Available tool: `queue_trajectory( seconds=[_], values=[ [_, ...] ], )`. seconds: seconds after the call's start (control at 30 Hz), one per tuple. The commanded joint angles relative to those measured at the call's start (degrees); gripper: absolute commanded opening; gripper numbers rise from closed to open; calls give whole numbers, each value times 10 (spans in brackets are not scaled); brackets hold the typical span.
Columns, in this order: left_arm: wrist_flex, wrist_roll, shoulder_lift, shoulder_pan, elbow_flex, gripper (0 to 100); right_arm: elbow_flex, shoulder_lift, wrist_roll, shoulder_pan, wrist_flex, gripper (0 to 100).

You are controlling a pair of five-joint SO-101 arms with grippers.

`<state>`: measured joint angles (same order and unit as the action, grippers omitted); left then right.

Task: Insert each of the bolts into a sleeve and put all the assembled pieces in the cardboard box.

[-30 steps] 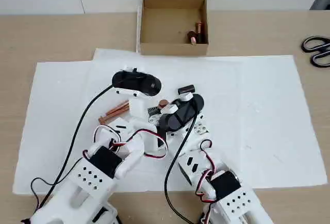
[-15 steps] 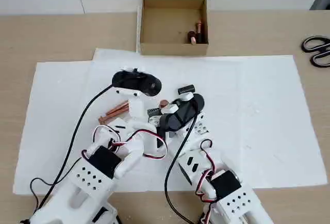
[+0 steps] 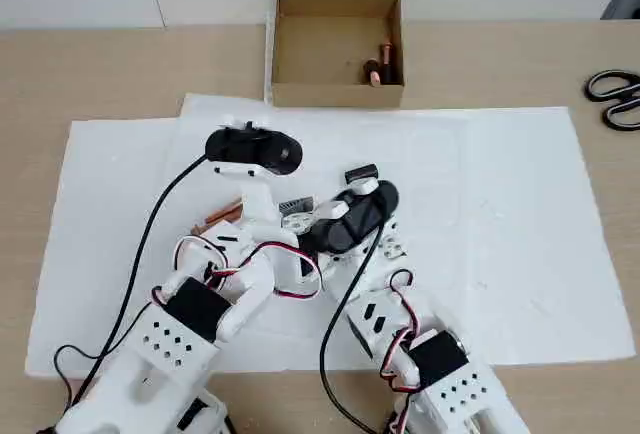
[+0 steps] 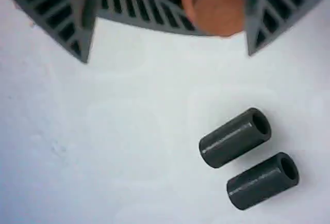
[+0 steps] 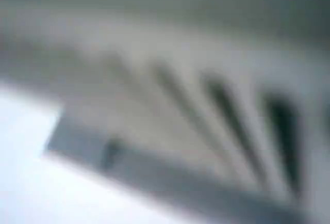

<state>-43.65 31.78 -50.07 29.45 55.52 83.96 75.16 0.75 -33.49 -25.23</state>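
even, bright light falls from overhead, and the white paper (image 3: 520, 214) beneath the left gripper (image 4: 167, 48) glows without hard glare. the two sleeves (image 4: 234, 137) just ahead of it cast only faint, soft shadows (shadows in the high view are equally weak).

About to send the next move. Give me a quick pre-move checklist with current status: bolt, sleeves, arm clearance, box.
1. Bolt held: a copper bolt head shows at the left tool; firm hold: cannot tell.
2. Sleeves ready: two black sleeves lie side by side on the white paper, open ends visible: ok.
3. Arm clearance: both arms crowd together mid-paper; contact: cannot tell.
4. Drop spot: the cardboard box is open, assembled pieces in one corner, room left: ok.
5. Supply: spare bolts lie on the paper beside an arm: ok.
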Motion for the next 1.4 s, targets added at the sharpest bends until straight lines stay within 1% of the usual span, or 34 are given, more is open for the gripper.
queue_trajectory(
  seconds=[0.0,0.1,0.27,0.4,0.5,0.73,0.83,1.0,1.07,1.17,1.27,1.37],
  values=[
    [-31,4,-13,-2,-41,222,-6,12,4,0,13,4],
    [-59,6,-13,-2,-55,266,-6,12,4,0,13,4],
    [-75,4,-13,-7,-65,273,-6,12,4,0,13,4],
    [-75,2,-13,-56,-61,273,-6,12,4,0,12,4],
    [-76,-25,-13,-90,-60,273,1,12,4,0,16,4],
    [-87,-52,-13,-169,-59,274,3,12,4,5,16,4],
    [-124,-64,-11,-193,-59,275,-4,12,4,39,17,4],
    [-219,-94,-9,-196,-61,276,-33,6,12,130,11,4],
    [-245,-103,-9,-198,-63,275,-64,3,24,167,-5,4],
    [-270,-112,-10,-212,-61,274,-158,-40,25,199,-67,4],
    [-273,-111,-9,-246,-59,273,-286,-145,25,210,-120,4],
    [-271,-111,-9,-288,-59,273,-432,-293,26,216,-148,4]
  ],
)
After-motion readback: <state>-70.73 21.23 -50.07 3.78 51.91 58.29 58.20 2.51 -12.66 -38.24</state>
